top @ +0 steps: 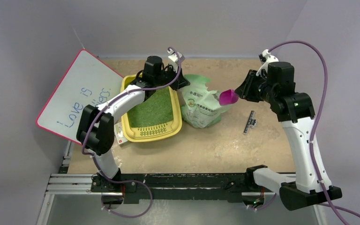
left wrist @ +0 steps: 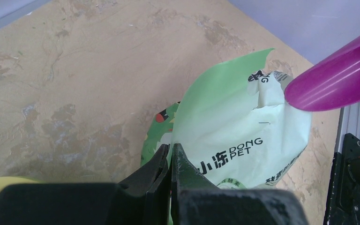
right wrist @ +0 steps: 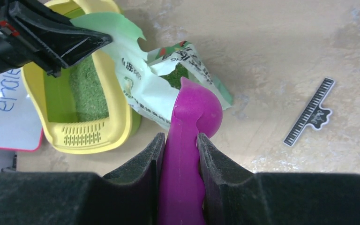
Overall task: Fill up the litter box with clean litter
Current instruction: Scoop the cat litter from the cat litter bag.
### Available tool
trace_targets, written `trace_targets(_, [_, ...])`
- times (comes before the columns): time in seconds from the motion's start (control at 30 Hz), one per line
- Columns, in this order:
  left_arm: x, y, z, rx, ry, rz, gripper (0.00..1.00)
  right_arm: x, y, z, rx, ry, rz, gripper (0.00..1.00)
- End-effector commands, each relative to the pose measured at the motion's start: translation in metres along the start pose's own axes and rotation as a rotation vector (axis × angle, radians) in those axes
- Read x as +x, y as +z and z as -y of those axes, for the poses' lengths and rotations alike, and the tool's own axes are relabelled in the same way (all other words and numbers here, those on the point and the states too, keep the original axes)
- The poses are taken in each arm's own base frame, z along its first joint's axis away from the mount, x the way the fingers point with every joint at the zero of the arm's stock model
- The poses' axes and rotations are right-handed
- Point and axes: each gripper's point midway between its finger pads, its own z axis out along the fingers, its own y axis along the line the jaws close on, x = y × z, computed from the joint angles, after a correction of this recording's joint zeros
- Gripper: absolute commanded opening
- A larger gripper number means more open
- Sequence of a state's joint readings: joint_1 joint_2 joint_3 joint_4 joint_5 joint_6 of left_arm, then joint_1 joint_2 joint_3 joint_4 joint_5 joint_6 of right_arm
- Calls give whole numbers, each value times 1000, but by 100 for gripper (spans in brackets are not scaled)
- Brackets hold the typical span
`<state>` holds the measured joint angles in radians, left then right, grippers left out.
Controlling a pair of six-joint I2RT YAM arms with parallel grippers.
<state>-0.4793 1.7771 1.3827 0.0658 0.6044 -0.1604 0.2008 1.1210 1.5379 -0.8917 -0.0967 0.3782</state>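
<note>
**Desk:** Where does the litter box [top: 152, 134] sit?

**Caption writer:** The yellow litter box lies left of centre on the tan table [top: 215, 145], with its slotted grate strip at the near end. A pink-edged whiteboard [top: 75, 93] with blue handwriting is on its left. A pale green litter bag [top: 201, 105] slumps just beside its right rim.

**Desk:** And the clean litter [top: 157, 108]?

**Caption writer:** Fine green granules cover the tray floor from the far end down to the grate. The right wrist view shows more green granules inside the bag's torn mouth.

**Desk:** What does the left arm show?

**Caption writer:** The left gripper [left wrist: 170, 149] hangs over the tray's far right corner. Its jaws are pressed together on the edge of the bag's torn top flap. The flap stands lifted above the rest of the bag.

**Desk:** And the right arm?

**Caption writer:** The right gripper [right wrist: 180, 138] is clamped on the handle of a purple scoop [right wrist: 197, 108], with one finger on either side. The scoop's bowl points left and is clear of the table. Its tip is at the bag's opening, on the bag's right side. Whether the bowl carries anything cannot be told.

**Desk:** Anything else on the table?

**Caption writer:** A small black ruler [top: 249, 122] lies flat to the right of the bag. It is near the right arm and well apart from the tray.
</note>
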Motion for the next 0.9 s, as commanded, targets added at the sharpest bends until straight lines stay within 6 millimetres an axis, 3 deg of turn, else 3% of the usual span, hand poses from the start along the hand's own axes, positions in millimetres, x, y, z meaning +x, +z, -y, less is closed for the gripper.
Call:
trace_targets(0.0, [-24,-8,21,56,64,46,0,-27,-27,5,48,-30,129,0])
trace_targets(0.13, [-22,-8,22,63,59,41,0,-32,-29,4,48,-33,144,0])
trace_targets(0.23, [-22,-8,23,64,59,40,0,-25,-17,0,17,-36,105,0])
trace_targets(0.57, [-22,-6,25,69,58,42,0,23,44,-25,-188,-3,-117,0])
trace_targets(0.73, [-23,-4,28,80,58,46,0,47,88,-31,-272,26,-213,0])
trace_targets(0.87, [-19,-4,29,81,55,38,0,61,116,-17,-192,36,-264,0])
